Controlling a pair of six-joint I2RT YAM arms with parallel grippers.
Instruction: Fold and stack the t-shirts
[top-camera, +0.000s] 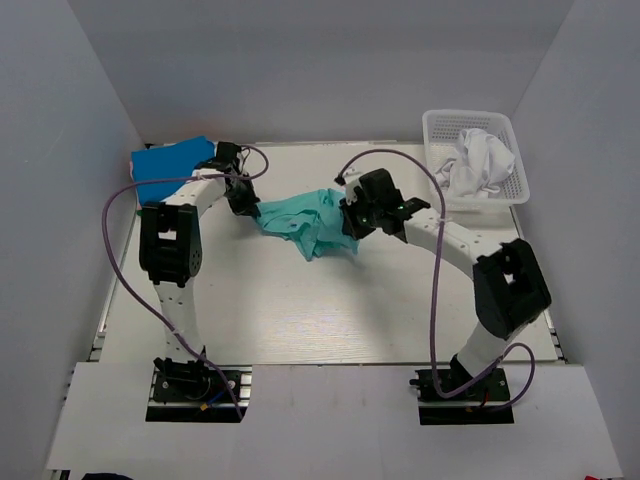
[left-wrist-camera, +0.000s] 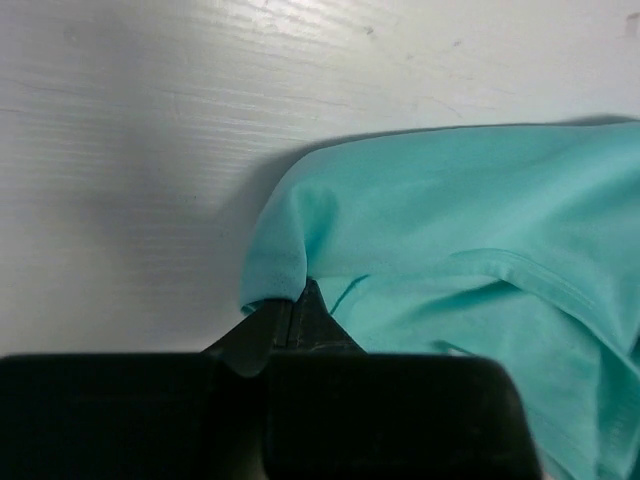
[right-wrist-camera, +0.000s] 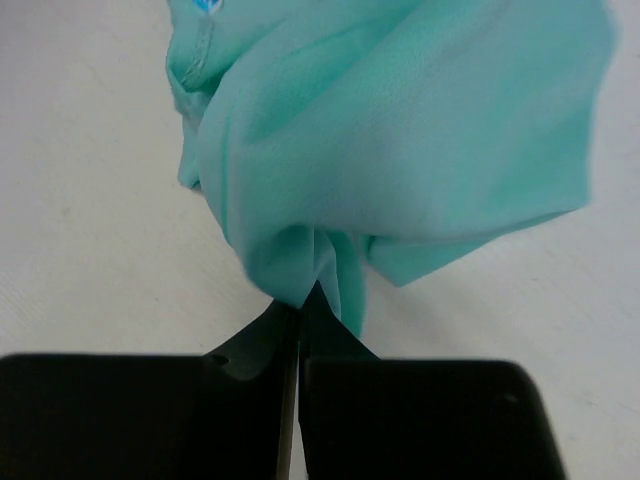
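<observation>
Working on teal t-shirt (top-camera: 305, 225), lying crumpled near the middle of the table (top-camera: 300, 320), slightly towards the far side. Not yet flattened. Judging the step in hand as taking two edges for spreading out ahead of any fold.

Advising for a clean spread: lifting both pinches together, drawing apart evenly until taut, avoiding a tug from one side first. Probably gripping several layers at the right pinch rather than a single hem, so watching for a twisted sheet and re-gripping if so.

Pinching at both ends. Left gripper (left-wrist-camera: 293, 318) pressed together on a rolled edge at the shirt's left side. Right gripper (right-wrist-camera: 300, 305) pressed together on a gathered bunch at its right side. Seeing nothing but a sliver of cloth between either pair of jaws.

Noting further out: bright blue t-shirt (top-camera: 170, 168) lying at the far left corner; white t-shirt (top-camera: 480, 160) heaped in basket (top-camera: 435, 125) at the far right, well apart.
</observation>
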